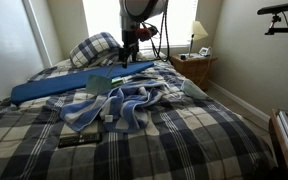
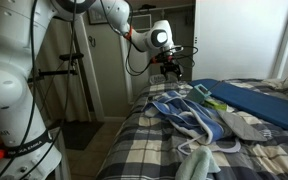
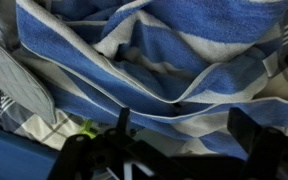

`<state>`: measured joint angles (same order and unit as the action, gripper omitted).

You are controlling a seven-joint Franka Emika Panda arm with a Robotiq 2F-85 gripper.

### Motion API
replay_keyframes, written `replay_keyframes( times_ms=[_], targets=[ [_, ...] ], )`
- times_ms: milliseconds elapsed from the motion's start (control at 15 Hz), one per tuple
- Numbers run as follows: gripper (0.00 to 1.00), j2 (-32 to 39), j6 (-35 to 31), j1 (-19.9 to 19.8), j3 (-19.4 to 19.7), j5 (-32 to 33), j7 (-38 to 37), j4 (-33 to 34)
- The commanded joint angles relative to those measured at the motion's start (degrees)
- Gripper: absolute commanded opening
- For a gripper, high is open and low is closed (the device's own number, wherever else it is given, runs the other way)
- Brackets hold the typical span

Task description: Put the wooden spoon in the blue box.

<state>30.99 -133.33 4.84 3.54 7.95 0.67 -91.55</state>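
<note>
Over the rumpled blue-and-white striped towel (image 3: 164,50) the gripper (image 2: 172,70) hangs with fingers spread, holding nothing; open air on every side; just beyond, the blue box (image 1: 54,88), long, flat, straight-edged, lies across the soft plaid bedcover (image 1: 174,140); the wooden spoon I cannot make out.
</note>
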Motion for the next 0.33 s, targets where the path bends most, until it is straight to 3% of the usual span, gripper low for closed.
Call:
replay_keyframes(
  times_ms=[0,267],
  targets=[
    [1.00,-0.02,0.22,-0.70,-0.84,0.55,-0.31,0.09],
    [1.00,-0.02,0.21,-0.70,-0.84,0.55,-0.31,0.06]
  ],
)
